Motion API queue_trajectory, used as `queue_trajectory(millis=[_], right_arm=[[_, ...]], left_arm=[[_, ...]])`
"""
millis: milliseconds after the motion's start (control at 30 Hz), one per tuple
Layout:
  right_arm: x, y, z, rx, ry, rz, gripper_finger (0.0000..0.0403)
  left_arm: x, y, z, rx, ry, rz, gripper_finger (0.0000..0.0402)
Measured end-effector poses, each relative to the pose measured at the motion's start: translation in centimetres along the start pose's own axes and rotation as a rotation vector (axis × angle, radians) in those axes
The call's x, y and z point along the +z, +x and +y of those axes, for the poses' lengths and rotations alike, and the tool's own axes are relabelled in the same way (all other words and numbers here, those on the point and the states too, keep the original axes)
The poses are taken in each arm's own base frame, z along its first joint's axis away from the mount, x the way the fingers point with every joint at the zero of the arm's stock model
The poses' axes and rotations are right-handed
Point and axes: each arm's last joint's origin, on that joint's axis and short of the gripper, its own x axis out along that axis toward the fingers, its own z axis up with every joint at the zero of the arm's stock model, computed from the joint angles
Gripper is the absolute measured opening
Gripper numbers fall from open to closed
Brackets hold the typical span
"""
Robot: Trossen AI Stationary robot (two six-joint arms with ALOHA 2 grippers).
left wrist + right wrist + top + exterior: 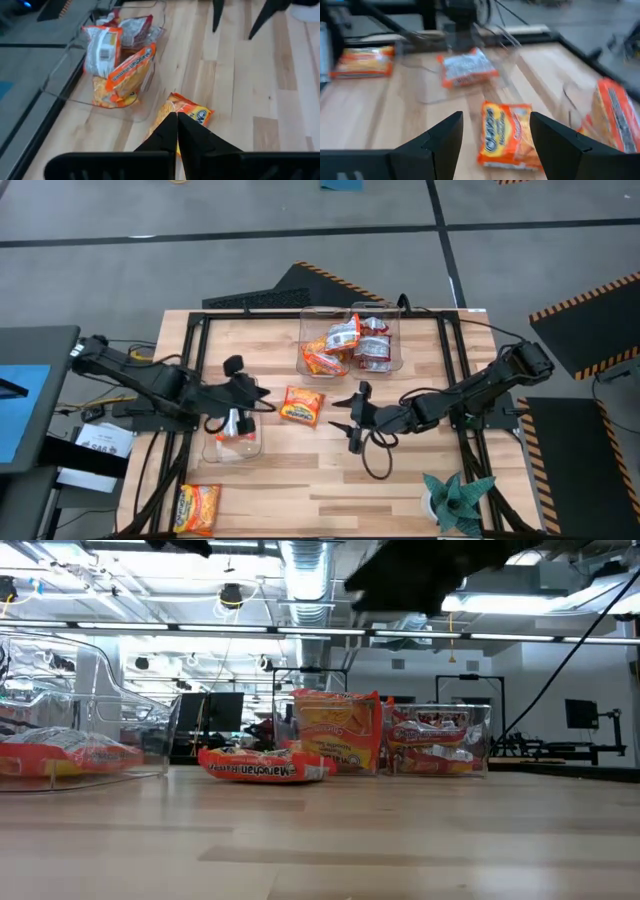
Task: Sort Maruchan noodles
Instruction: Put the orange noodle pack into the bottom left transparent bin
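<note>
My right gripper [352, 423] hovers above the middle of the table, fingers spread wide, nothing between them. Just ahead of it, flat on the wood, lies one orange-yellow Maruchan packet [509, 133], loose and outside any bin. That reads as my target; step in hand is the approach, grasp not yet made.

My left gripper [240, 415] sits over the small clear bin [232, 446] at the left, fingers pressed together on nothing I can see. In that bin rests a white-silver packet with red print [466, 68].

Farther off, two clear bins side by side at the far edge hold a mixed heap, orange-yellow and white-silver packets together. Another orange-yellow packet [197, 508] lies alone at the near left corner. Teal spiky plant [456, 498] at near right, well apart.

Next move, as I judge it: come down over the loose packet and pinch it across its narrow width. It lies flat, so the fingertips must go low, almost to the wood. Its slick wrapper may slide rather than lift.
</note>
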Motion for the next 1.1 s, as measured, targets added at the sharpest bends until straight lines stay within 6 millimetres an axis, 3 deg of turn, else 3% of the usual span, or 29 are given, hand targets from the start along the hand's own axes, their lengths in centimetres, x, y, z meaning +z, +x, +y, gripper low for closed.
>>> queue_trajectory(millis=[133, 300, 400, 533, 800, 900, 1100], right_arm=[[-1.5, 2.0, -0.5, -0.009, 0.075, 0.053, 0.0254], [-4.0, 5.8, -0.2, -0.012, 0.032, 0.112, 0.0254], [-5.0, 8.4, 0.5, -0.029, -0.064, 0.177, 0.0254], [-4.6, 10.9, 1.2, -0.052, -0.14, 0.257, 0.0254], [-4.6, 13.6, 1.3, -0.11, -0.207, 0.385, 0.0254], [-5.0, 13.8, 1.0, -0.116, -0.216, 0.416, 0.0254], [-6.4, 15.0, 0.5, -0.116, -0.184, 0.446, 0.0254]], left_arm=[[0.0, -1.5, -0.7, 0.018, 0.007, -0.062, 0.0], [-0.2, -3.1, -1.6, 0.048, -0.007, -0.198, 0.0], [-1.6, -3.2, -1.8, 0.0, -0.033, -0.267, 0.0], [-4.7, -2.6, -1.2, -0.111, -0.1, -0.352, 0.0], [-9.5, -2.1, 0.3, -0.427, -0.202, -0.606, 0.0], [-11.0, -1.9, 0.4, -0.476, -0.212, -0.649, 0.0], [-11.2, -2.4, 1.1, -0.477, -0.264, -0.716, 0.0]])
